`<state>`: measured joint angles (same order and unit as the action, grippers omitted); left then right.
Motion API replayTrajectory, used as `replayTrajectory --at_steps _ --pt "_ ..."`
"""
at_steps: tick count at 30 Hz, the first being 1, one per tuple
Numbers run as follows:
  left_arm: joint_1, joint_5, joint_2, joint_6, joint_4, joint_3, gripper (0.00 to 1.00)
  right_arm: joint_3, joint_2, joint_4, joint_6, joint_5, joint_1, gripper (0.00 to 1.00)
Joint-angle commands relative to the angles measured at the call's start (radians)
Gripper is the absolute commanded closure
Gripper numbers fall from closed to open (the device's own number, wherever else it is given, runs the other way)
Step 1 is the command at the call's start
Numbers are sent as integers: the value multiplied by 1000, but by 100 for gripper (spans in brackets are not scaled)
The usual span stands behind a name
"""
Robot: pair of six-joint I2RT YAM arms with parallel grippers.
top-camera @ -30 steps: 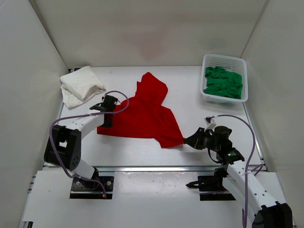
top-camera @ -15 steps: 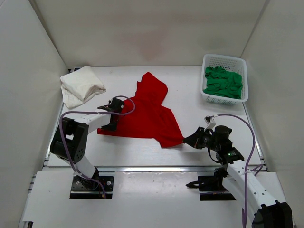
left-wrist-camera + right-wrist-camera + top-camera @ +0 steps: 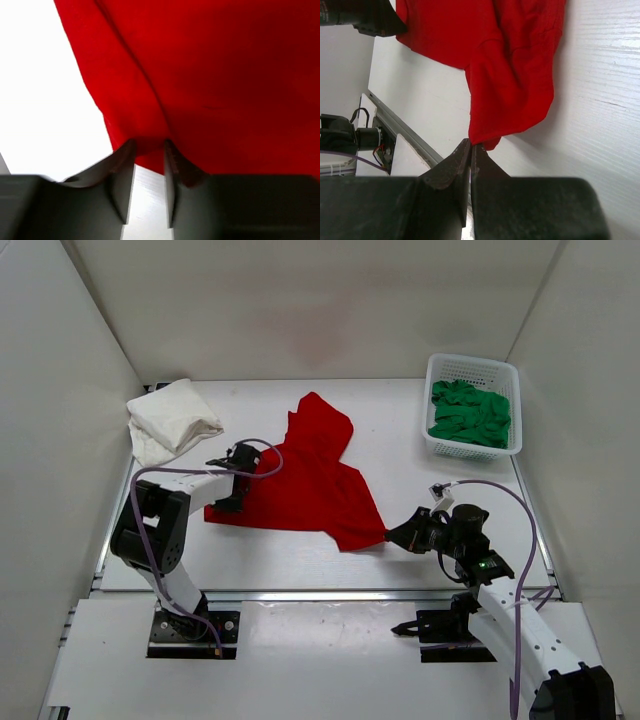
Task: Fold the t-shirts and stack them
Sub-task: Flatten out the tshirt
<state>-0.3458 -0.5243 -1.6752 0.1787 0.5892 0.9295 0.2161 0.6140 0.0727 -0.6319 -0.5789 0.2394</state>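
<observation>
A red t-shirt (image 3: 310, 480) lies spread out in the middle of the table. My right gripper (image 3: 392, 537) is shut on its near right corner, and the pinched cloth shows at the fingertips (image 3: 474, 145). At the shirt's near left corner sits my left gripper (image 3: 232, 496). Its jaws stand apart, with the red hem (image 3: 149, 150) lying between the tips (image 3: 149, 146). An off-white t-shirt (image 3: 172, 418) lies folded at the back left. The green t-shirt (image 3: 470, 415) is crumpled in the basket.
A white perforated basket (image 3: 472, 362) stands at the back right by the side wall. White walls close in the table on three sides. A metal rail (image 3: 320, 593) runs along the near edge, in front of the arm bases.
My left arm has folded in, its elbow swinging right and its gripper sinking slightly at the shirt's corner. The right arm and the red shirt have stayed put.
</observation>
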Motion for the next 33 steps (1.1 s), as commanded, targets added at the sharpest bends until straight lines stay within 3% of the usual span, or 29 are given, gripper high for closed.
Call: replayTrajectory --at_steps 1,6,9,12,20,23,27,29,30,31,33 --pt "2 -40 -21 -4 -14 48 63 -3 -14 -44 9 -13 -6 100" --pt "-4 -51 -26 -18 -17 51 71 -10 -25 -34 9 -13 -18 100" --pt "20 -16 -14 -9 -25 46 90 -3 -28 -37 12 -27 -28 100" --pt "53 33 32 16 -22 60 100 -4 -27 -34 17 -25 -25 100" --pt "256 236 284 96 -78 6 100 9 -36 -5 29 -26 -43 100" --pt "406 384 398 220 -150 -88 100 32 -36 22 40 -13 -32 100" --pt "559 423 521 386 -196 -217 100 31 -34 33 40 -13 -26 100" --pt "536 445 540 336 -244 -279 95 37 -40 38 44 -10 -26 100" --pt "430 401 533 296 -246 -271 87 37 -43 41 49 -4 -23 100" --pt "363 262 526 235 -227 -235 84 37 -45 42 49 -1 -20 99" --pt "111 114 474 115 -189 -183 68 31 -39 38 44 -15 -18 100"
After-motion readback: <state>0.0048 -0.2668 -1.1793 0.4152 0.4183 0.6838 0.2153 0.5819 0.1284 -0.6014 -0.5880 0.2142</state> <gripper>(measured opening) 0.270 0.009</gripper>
